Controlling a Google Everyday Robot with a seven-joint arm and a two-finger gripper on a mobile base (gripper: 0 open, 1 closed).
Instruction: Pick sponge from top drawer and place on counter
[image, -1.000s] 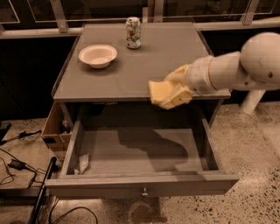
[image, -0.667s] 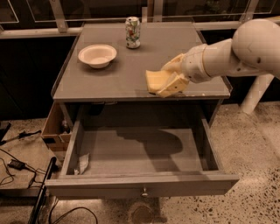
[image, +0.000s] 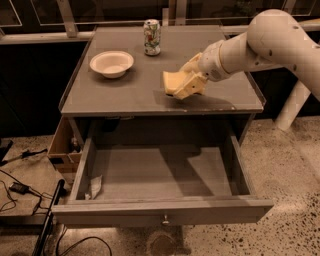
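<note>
The pale-yellow sponge is held in my gripper, just above the front right part of the grey counter. My cream fingers are shut around the sponge's right side. The arm reaches in from the upper right. Below, the top drawer stands pulled fully open, with a flat grey bottom and a small round knob on its front panel. The gripper's shadow falls on the drawer bottom.
A white bowl sits at the counter's back left. A drink can stands at the back middle. A crumpled scrap lies in the drawer's front left corner. Cables lie on the floor to the left.
My gripper with the sponge has moved from above the counter's front right edge back and left, further over the counter top.
</note>
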